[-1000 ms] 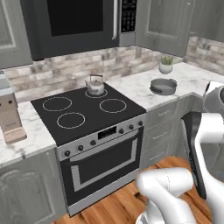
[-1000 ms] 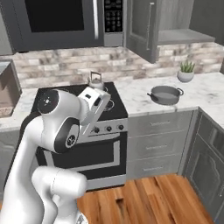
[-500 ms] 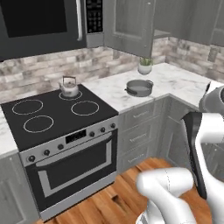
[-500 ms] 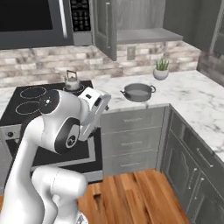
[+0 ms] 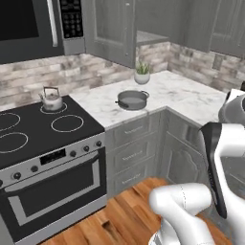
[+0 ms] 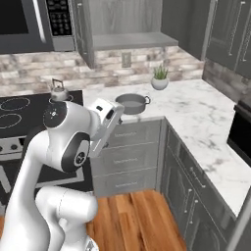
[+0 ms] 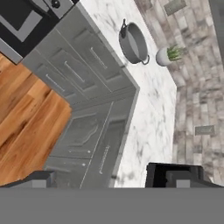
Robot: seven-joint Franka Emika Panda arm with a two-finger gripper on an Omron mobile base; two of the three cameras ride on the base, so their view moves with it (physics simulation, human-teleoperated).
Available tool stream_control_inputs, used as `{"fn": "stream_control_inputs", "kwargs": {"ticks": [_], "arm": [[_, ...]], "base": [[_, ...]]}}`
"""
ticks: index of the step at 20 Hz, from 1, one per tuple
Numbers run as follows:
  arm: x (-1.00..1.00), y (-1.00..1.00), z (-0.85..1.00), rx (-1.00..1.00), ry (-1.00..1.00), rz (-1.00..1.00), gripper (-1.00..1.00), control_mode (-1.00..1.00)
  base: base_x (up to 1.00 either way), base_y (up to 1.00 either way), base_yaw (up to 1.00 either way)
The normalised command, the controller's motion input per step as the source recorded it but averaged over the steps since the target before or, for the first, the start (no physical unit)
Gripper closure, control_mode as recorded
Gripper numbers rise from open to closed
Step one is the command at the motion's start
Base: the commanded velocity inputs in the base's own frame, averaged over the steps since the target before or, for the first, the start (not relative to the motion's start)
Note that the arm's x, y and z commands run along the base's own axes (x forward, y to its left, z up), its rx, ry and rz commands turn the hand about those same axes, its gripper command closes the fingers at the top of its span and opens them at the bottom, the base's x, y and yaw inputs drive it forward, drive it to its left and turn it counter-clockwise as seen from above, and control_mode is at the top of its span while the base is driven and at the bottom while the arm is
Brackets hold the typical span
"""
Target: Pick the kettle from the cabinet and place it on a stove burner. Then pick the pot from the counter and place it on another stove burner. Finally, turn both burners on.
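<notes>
The kettle (image 5: 50, 99) stands on the rear right stove burner (image 5: 61, 108) of the black cooktop, also seen as the kettle (image 6: 59, 91) from the right base. The wide grey pot (image 5: 132, 99) sits on the marble counter (image 5: 184, 98) right of the stove; the hand view shows the pot (image 7: 133, 42) far off near the top. My gripper (image 7: 109, 180) is open with nothing between its fingers, held in front of the lower cabinets well short of the pot (image 6: 131, 103). The cabinet (image 5: 112, 28) door hangs open above the counter.
A small potted plant (image 5: 142, 74) stands behind the pot by the brick wall. A second burner ring (image 5: 67, 123) lies bare in front of the kettle. A microwave (image 5: 33, 26) hangs above the stove. The counter turns a corner to the right, with a dark appliance (image 6: 241, 132) beyond it.
The whole scene has slid left in both base views, so the base has driven right. Kettle and pot keep their places. The gripper stays open.
</notes>
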Motion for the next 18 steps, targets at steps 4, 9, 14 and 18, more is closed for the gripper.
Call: {"fn": "stream_control_inputs", "kwargs": {"ticks": [4,9,14,18], "arm": [[0.0,0.0,0.0,0.0,0.0,0.0,-1.0,1.0],[0.0,0.0,0.0,0.0,0.0,0.0,-1.0,1.0],[0.0,0.0,0.0,0.0,0.0,0.0,-1.0,1.0],[0.0,0.0,0.0,0.0,0.0,0.0,-1.0,1.0]], "base": [[0.01,-0.58,0.08],[0.07,-0.45,0.14],[0.14,-0.37,0.17],[0.24,-0.26,0.2]]}}
